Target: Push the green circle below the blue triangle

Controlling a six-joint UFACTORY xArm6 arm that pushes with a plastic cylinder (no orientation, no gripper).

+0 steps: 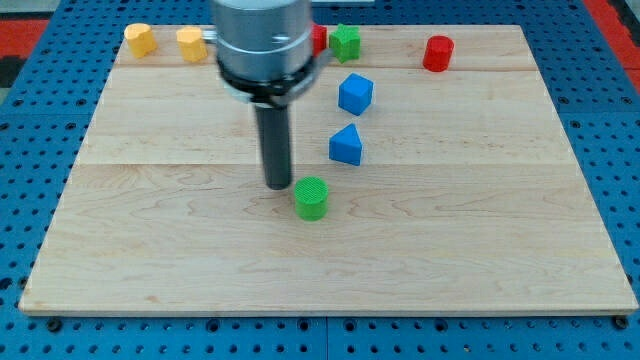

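Camera view shows my tip (278, 186) standing on the wooden board (150, 250) just to the view's left of the green circle (312, 198), close beside it and slightly higher in the view; whether the two touch I cannot tell. My tip is a bare rod end and holds nothing. The green circle is a short upright cylinder with a ribbed side and a flat round top, bright green, sitting near the middle of the board. It lies below and a little to the view's left of the blue triangle (346, 146), with a clear gap between them. Above the blue triangle sits a blue cube (355, 94). Along the view's top edge are two yellow blocks (140, 39) (191, 44), a green block (345, 41), a red cylinder (437, 52), and a red block (318, 38) mostly hidden behind the arm's housing.
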